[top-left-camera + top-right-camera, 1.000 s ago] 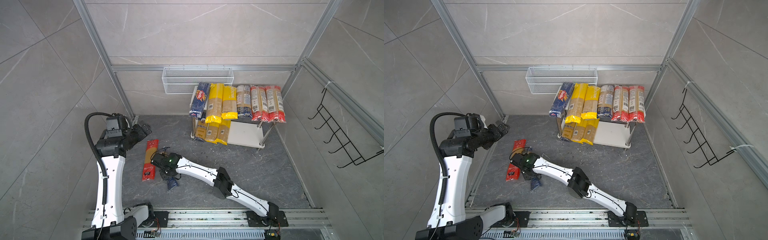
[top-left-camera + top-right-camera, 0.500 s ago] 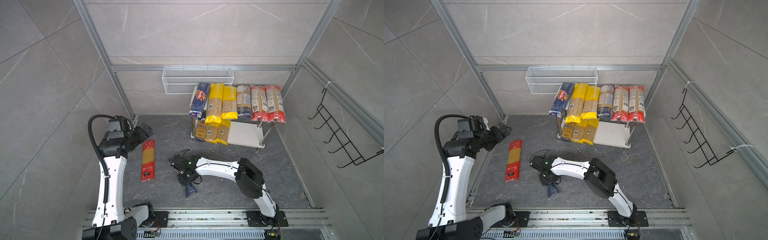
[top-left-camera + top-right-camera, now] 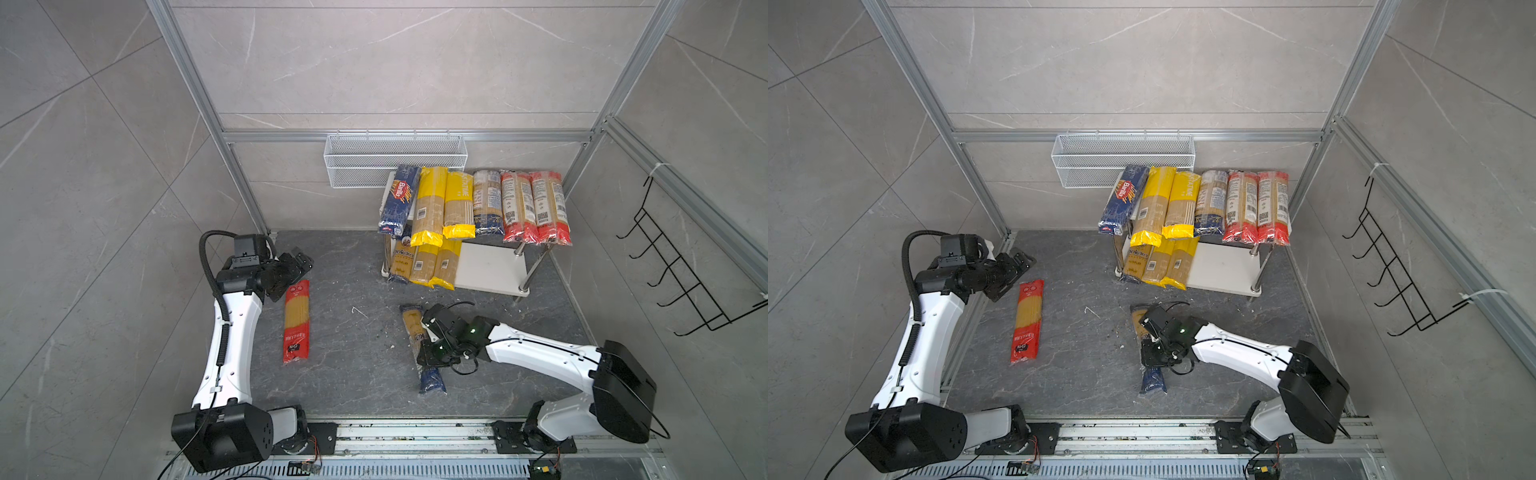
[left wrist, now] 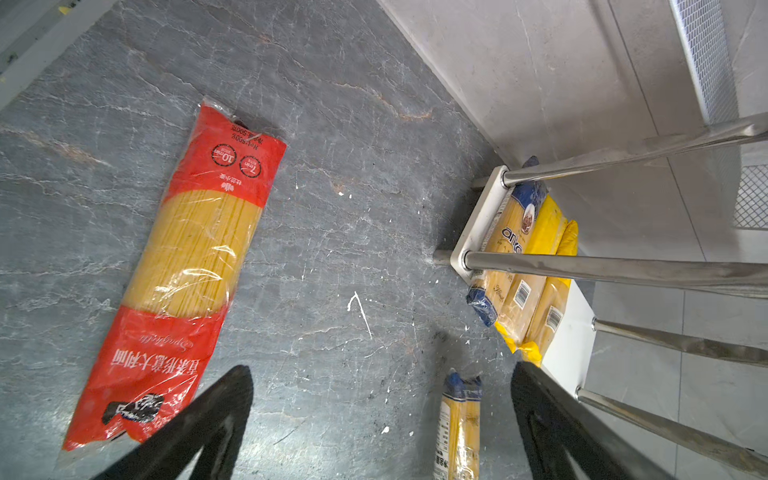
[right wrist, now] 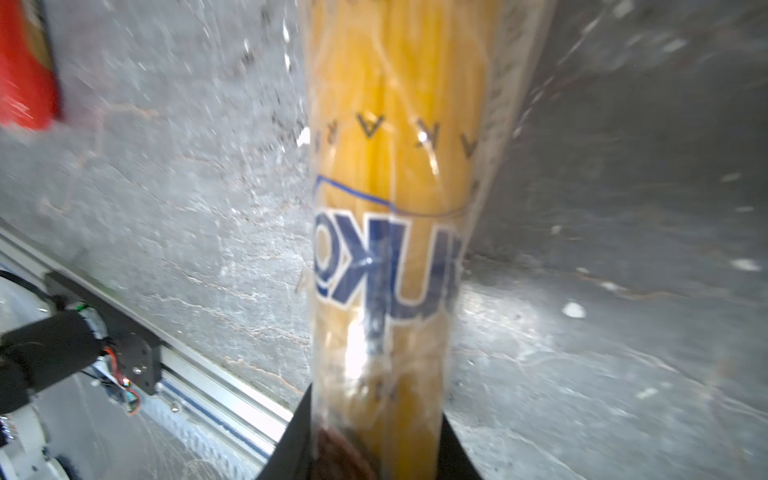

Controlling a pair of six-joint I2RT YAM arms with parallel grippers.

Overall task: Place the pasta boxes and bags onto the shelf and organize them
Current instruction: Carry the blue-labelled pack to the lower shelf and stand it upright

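My right gripper (image 3: 429, 345) (image 3: 1152, 347) (image 5: 374, 415) is shut on the middle of a navy-ended clear spaghetti bag (image 3: 432, 380) (image 3: 1153, 381) (image 5: 395, 208) over the floor in front of the shelf (image 3: 490, 266) (image 3: 1225, 266). Both ends of the bag stick out past the fingers. A red spaghetti bag (image 3: 296, 320) (image 3: 1027, 320) (image 4: 187, 257) lies flat on the left. My left gripper (image 3: 301, 266) (image 3: 1021, 266) (image 4: 380, 370) hangs open and empty above its far end. Several packs fill the shelf's top board, and three lie at the left of the lower one.
A white wire mesh basket (image 3: 395, 160) hangs on the back wall above the shelf. On the right wall is a black wire hook rack (image 3: 685, 282). The right half of the lower board (image 4: 569, 345) is bare. Metal rails (image 3: 415, 432) run along the front edge.
My right arm has carried the navy-ended bag rightward, away from the red bag, to the floor in front of the shelf. The left gripper has barely moved and stays open.
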